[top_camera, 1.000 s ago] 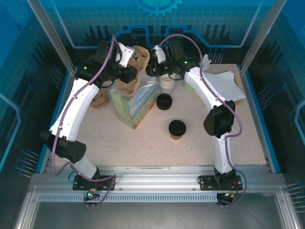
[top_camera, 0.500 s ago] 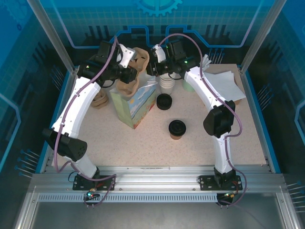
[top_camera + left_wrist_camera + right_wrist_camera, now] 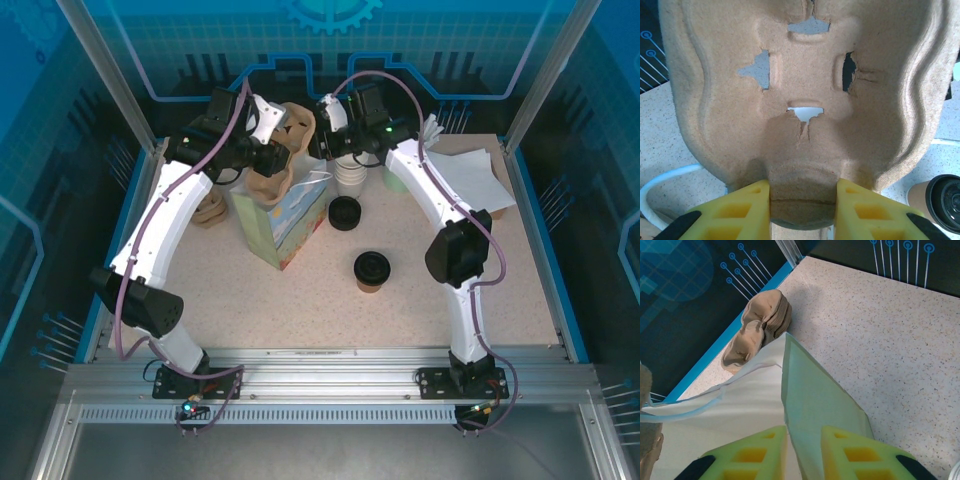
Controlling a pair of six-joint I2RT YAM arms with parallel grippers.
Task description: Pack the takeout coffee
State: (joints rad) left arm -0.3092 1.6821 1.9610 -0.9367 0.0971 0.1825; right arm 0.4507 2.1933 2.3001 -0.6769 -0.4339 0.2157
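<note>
The takeout coffee (image 3: 371,270), a brownish cup with a black lid, stands alone on the table in front of the bag; it also sits at the lower right corner of the left wrist view (image 3: 940,197). My left gripper (image 3: 801,200) is shut on the rim of a brown pulp cup carrier (image 3: 805,90) and holds it above the mouth of the pale green paper bag (image 3: 280,225). My right gripper (image 3: 804,450) is partly open around the bag's upper edge (image 3: 812,405), one finger inside and one outside.
A loose black lid (image 3: 344,212) lies right of the bag. Behind it stands a stack of white cups (image 3: 350,175). More brown carriers (image 3: 208,210) are stacked at the left wall. White paper sheets (image 3: 470,175) lie at the back right.
The left arm has held the carrier nearly still over the bag. The right gripper's fingers have closed in on the bag's edge.
</note>
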